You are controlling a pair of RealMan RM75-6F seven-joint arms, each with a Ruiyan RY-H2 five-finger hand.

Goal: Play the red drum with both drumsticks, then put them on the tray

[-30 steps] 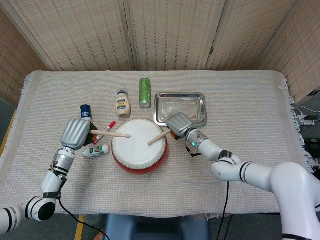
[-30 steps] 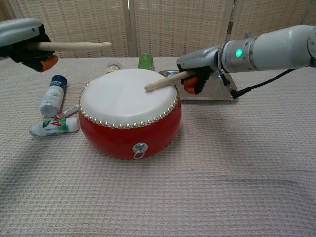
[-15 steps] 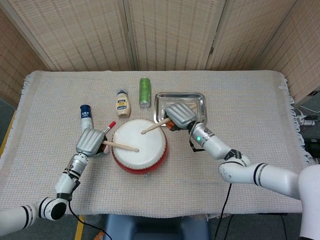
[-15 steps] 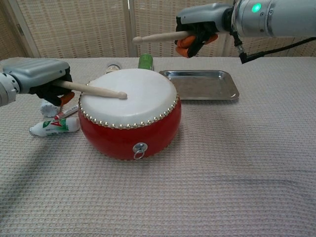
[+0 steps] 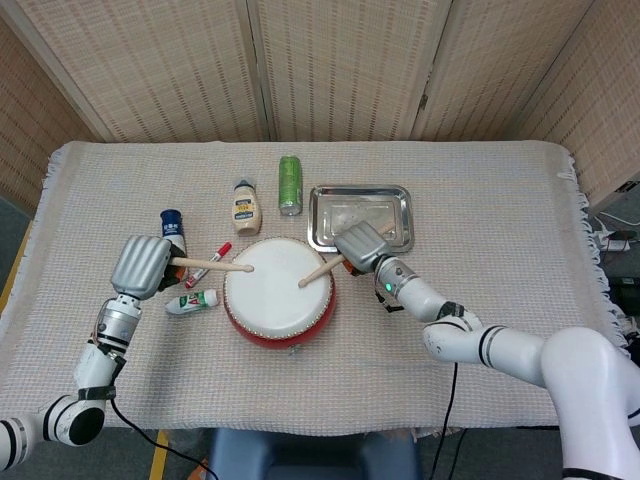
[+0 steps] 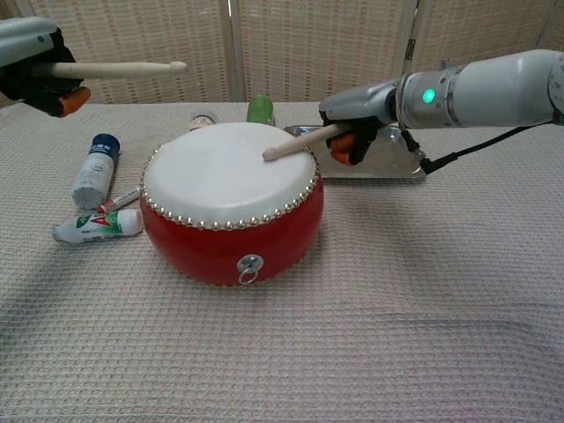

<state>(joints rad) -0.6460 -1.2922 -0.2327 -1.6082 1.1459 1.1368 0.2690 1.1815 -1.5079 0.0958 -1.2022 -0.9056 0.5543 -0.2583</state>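
Observation:
The red drum [image 5: 279, 295] [image 6: 231, 204] with a white skin sits at the table's middle. My left hand [image 5: 141, 266] [image 6: 31, 66] grips a wooden drumstick [image 5: 214, 266] [image 6: 115, 67] raised well above the drum's left side. My right hand [image 5: 361, 247] [image 6: 354, 115] holds the other drumstick [image 5: 320, 271] [image 6: 295, 142], whose tip rests on the skin near its right edge. The metal tray [image 5: 360, 217] [image 6: 397, 164] lies just behind the right hand.
Left of the drum lie a blue-capped bottle [image 5: 172, 225] [image 6: 93, 170], a red marker [image 5: 209, 263] and a white-green tube [image 5: 192, 301] [image 6: 97, 226]. Behind it lie a mayonnaise bottle [image 5: 245, 206] and a green can [image 5: 290, 185] [image 6: 260, 109].
My left hand lifted its drumstick off the skin and up to the left. My right hand swung its drumstick down from high above onto the skin.

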